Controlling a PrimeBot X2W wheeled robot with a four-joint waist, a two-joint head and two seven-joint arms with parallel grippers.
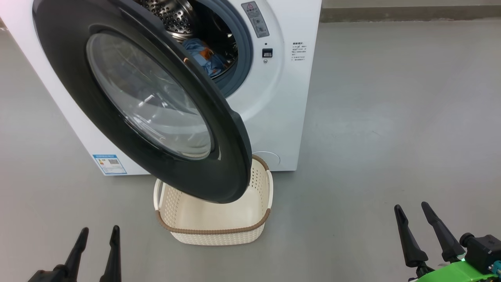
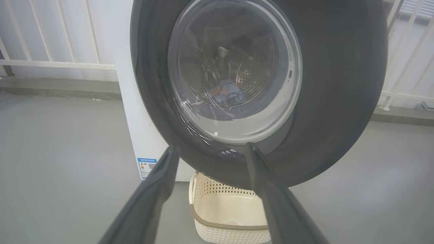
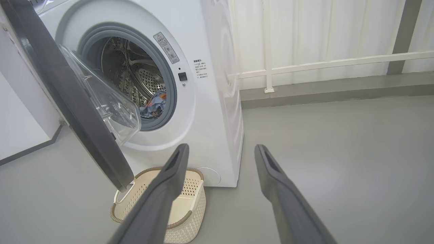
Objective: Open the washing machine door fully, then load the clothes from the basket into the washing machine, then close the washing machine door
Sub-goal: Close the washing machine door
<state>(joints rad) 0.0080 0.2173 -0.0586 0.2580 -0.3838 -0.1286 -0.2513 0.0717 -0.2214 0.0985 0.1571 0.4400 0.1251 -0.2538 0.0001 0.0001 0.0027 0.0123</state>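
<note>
Fingers spread, holding nothing: left gripper point(image 1: 100, 231), right gripper point(image 1: 411, 206), both well back from the washing machine door point(image 1: 145, 102), half-open above the empty basket point(image 1: 213, 231). Clothes point(image 1: 205, 58) lie inside the washing machine point(image 1: 282, 98). Best: left pushes outer rim squarely till latched.

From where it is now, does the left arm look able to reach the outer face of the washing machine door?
Probably yes: the open left gripper holds nothing, and the washing machine door faces it with nothing in between.

head view down from above, wrist views low, all three toward the washing machine door point(image 1: 148, 98) and basket point(image 1: 217, 237)
</note>
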